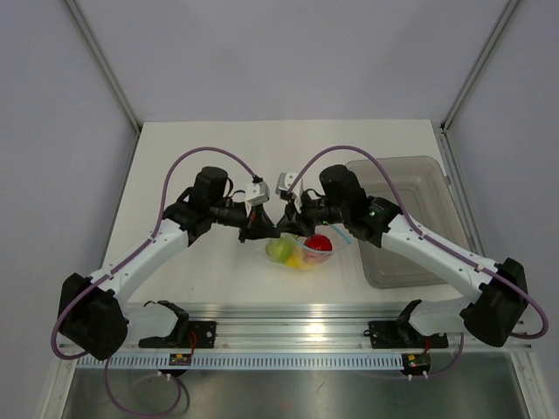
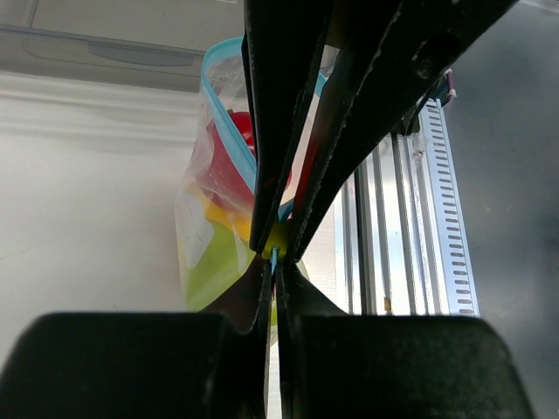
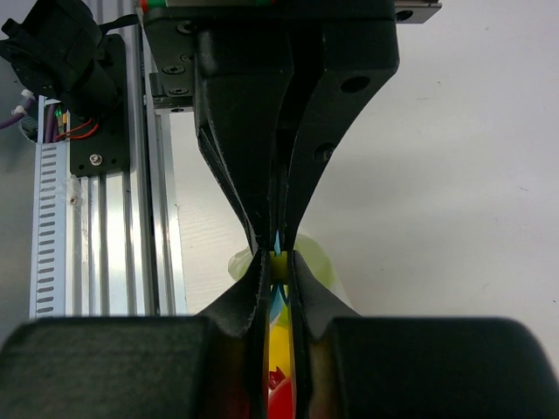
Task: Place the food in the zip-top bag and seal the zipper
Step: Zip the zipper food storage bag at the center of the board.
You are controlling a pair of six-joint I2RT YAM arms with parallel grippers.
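**Both grippers clamped on the zipper: seal not yet assured**

Nearest the cameras, the zipper (image 2: 273,258) is seen pinched between the closed fingers of the left gripper (image 2: 276,249). The same blue strip is clamped by the right gripper (image 3: 279,255), which is likewise shut on it.

Trouble is most likely to be caused by the contents. The red fruit (image 2: 229,170) is packed high against the mouth and could keep the two tracks from mating if the strip is pressed there. In the upper left of the left wrist view the strip is seen bowing outward in a loop, so that stretch is judged unsealed. If the fingers are slid with uneven pressure, the thin strip could slip out of them. The light bag (image 1: 301,253) could also be dragged toward the rail (image 1: 288,310) at the bottom of the overhead frame.

The bag is clear and crinkled, lying at the centre of the overhead frame just below the two meeting grippers. The green fruit (image 1: 279,250), the yellow fruit (image 1: 301,260) and the red one are all seen inside it.

Further back, a grey bin (image 1: 402,218) is seen at the right of the frame, with the pale table (image 1: 218,148) beyond.
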